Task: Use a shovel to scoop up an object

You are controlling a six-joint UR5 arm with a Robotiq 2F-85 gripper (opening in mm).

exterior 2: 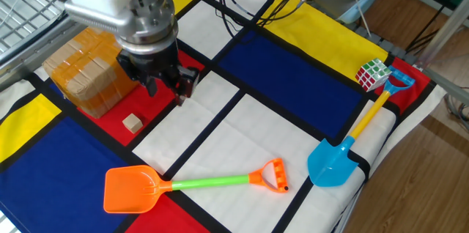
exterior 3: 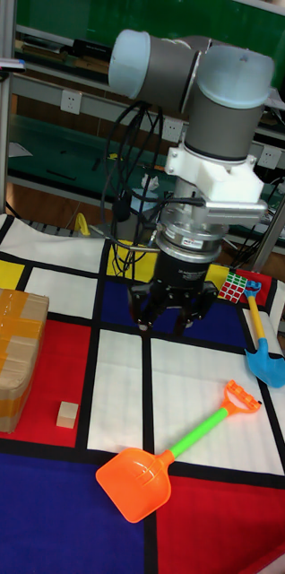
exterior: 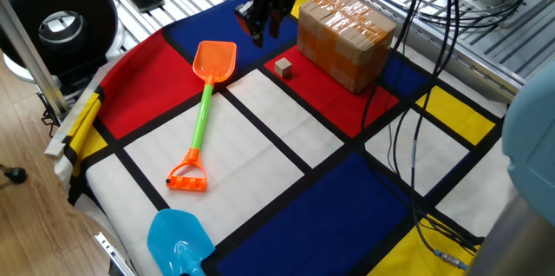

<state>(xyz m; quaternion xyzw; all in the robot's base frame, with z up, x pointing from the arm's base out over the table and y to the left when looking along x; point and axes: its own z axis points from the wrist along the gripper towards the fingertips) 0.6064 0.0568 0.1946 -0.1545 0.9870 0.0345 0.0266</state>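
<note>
The shovel [exterior: 201,120] lies flat on the patterned cloth, its orange blade [exterior 2: 130,189] on a blue panel and its green shaft [exterior 3: 196,438] leading to the orange loop [exterior 2: 272,176]. The object, a tiny tan cube [exterior: 283,68], rests on a red panel beside the blade end [exterior 3: 133,484]; the cube [exterior 2: 132,122] also shows from the other side and in the tall view [exterior 3: 66,414]. My gripper [exterior 2: 168,89] hovers open and empty above the cloth, near the cube and the shovel's blade end, touching neither. From the first side the gripper [exterior: 260,26] hangs just beyond the blade.
A big taped cardboard box [exterior: 345,37] stands right behind the cube [exterior 2: 84,72]. A light blue shovel [exterior 2: 333,163] and a Rubik's cube [exterior 2: 372,74] lie at the cloth's edge. Cables [exterior: 408,137] trail over the cloth by the arm's base.
</note>
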